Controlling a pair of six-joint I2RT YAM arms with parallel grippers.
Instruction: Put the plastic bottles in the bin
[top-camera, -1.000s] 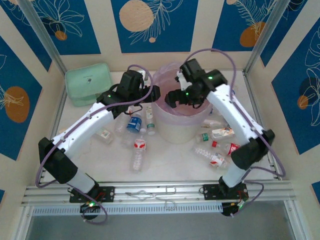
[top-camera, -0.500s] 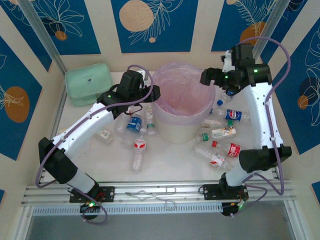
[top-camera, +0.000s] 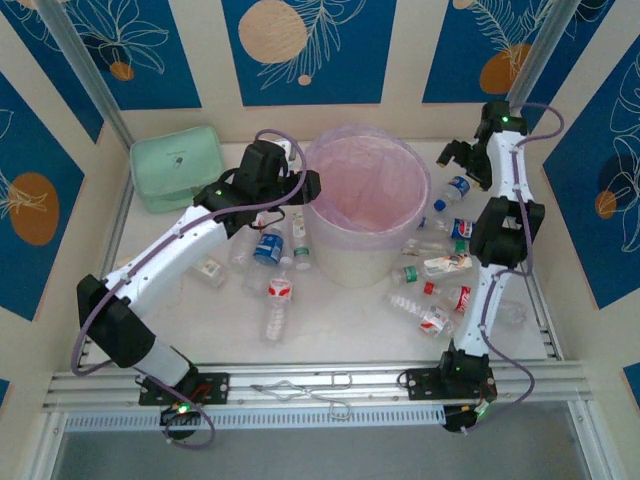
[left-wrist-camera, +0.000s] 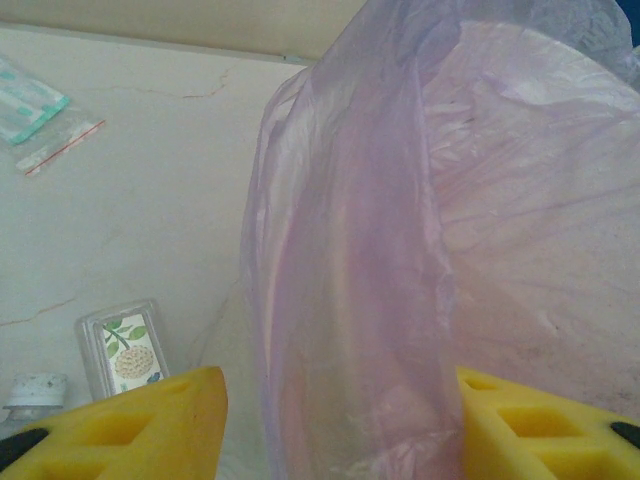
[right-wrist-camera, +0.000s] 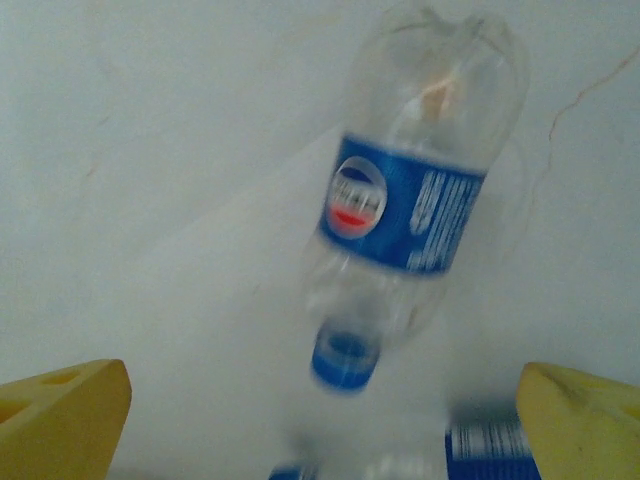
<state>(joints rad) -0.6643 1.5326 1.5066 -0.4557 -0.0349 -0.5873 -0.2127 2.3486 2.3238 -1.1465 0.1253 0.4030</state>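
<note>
Two arms flank the bin (top-camera: 350, 262), and the right one is the better placed for the next pick. The right gripper (top-camera: 461, 161) hangs out past the bin's right side, toward the far edge. Its jaws are spread wide with nothing between them. A blue-labelled bottle (top-camera: 456, 190) lies on the table (top-camera: 330, 320) right of the bin, just nearer than that gripper. In the right wrist view, which is soft, the bottle sits ahead of the yellow fingers (right-wrist-camera: 68, 418) and a little right of the midline between them. Its cap end points toward the gripper and its base away, so its long axis runs almost square to the line on which the fingers close. Judging from that, the move calls for a drop with a slight sideways correction, then a close across the labelled waist and a short carry back to the bin's rim. The left gripper (top-camera: 305, 188) sits against the bin's left rim. Its pads (left-wrist-camera: 150, 420) are partly apart and the pink liner (left-wrist-camera: 400, 250) fills the gap, so I cannot tell whether it pinches the film. Other bottles (top-camera: 268, 250) lie at the bin's left foot, and more lie to its near right.
</note>
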